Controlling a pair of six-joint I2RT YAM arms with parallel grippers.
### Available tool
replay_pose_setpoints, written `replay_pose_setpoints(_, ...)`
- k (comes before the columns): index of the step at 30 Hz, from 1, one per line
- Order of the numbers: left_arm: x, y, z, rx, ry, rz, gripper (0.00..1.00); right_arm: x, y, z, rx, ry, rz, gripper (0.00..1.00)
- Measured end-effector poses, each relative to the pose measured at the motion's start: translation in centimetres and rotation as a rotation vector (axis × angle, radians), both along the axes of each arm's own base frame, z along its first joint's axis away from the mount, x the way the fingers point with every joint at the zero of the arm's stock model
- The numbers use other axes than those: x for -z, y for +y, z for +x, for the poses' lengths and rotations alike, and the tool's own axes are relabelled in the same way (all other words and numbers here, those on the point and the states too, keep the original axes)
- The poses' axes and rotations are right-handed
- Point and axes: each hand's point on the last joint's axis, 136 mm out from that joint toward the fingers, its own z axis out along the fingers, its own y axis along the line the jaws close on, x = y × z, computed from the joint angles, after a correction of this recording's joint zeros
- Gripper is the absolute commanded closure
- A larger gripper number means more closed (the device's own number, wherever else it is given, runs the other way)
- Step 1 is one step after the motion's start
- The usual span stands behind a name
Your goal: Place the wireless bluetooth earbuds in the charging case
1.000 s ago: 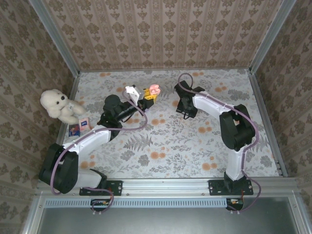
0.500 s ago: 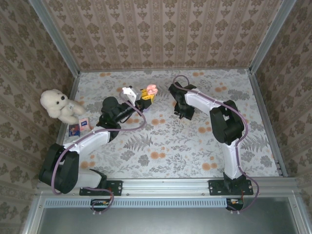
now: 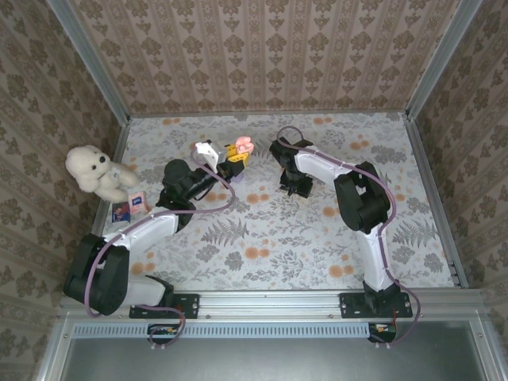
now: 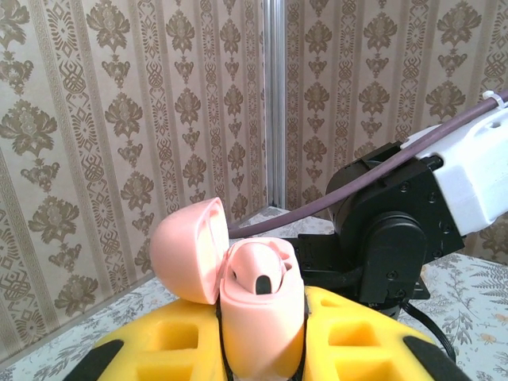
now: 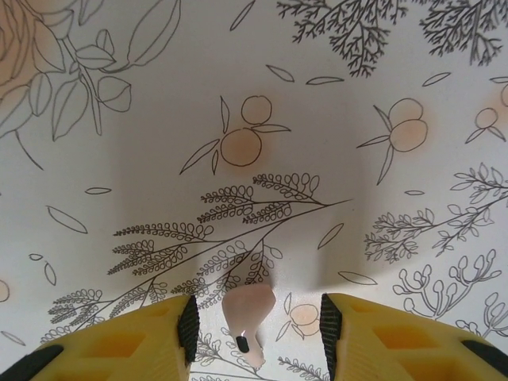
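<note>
My left gripper point(image 3: 236, 156) is shut on the charging case point(image 3: 244, 146), which looks pink here and is held upright above the table. In the left wrist view the case point(image 4: 262, 317) stands between the yellow fingers point(image 4: 365, 333) with its lid point(image 4: 184, 250) swung open to the left. One pink earbud point(image 4: 258, 270) sits in it. My right gripper point(image 3: 297, 187) points down at the table just right of the case. A second pink earbud point(image 5: 250, 308) lies on the floral cloth between its open yellow fingers point(image 5: 127, 337), with a gap on each side.
A white teddy bear point(image 3: 96, 172) sits at the left edge with two small packets point(image 3: 129, 207) beside it. Patterned walls close in the table on three sides. The right arm's black wrist point(image 4: 393, 238) hangs close behind the case.
The right arm has lowered its gripper, closer to the table. The left gripper has drifted slightly left and back with the case.
</note>
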Motion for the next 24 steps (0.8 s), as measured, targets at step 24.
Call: replay_pose_setpoints(24, 0.14, 0.35, 0.01, -0.005, 0.005, -0.015, 1.00, 0.73, 0.02, -0.05, -0.012, 0.015, -0.005, 0.67)
